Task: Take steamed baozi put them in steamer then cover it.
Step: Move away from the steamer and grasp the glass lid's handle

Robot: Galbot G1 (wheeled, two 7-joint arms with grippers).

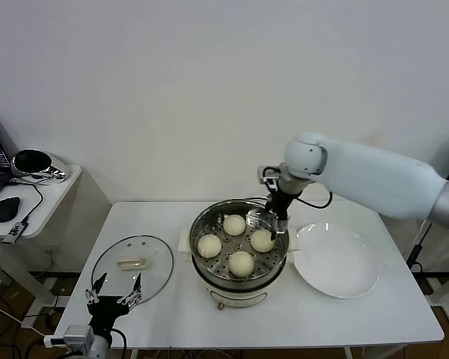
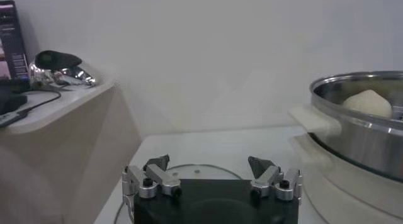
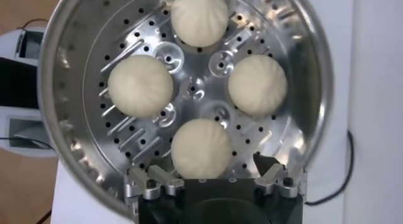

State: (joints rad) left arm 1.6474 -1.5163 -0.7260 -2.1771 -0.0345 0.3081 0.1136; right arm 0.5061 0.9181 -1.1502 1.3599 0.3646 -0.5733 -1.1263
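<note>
Left gripper (image 1: 114,293), jaws wide and empty, sits just beside the cover (image 1: 132,268) (nearer arm); its oblong handle (image 1: 132,262) runs left-right, steamer (image 1: 239,247) rightward.

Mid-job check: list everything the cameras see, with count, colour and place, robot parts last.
steamed baozi: four, cream-white, all inside the steamer
steamer: one, shiny steel on cream base, table centre
cover: one, clear glass, cream handle, flat on the table left of the steamer
plate: one, white, right of the steamer, nothing on it
table: one, white
side table: one, white, far left, holding dark devices
left gripper: open, at the cover's near edge
right gripper: open, above the steamer
</note>
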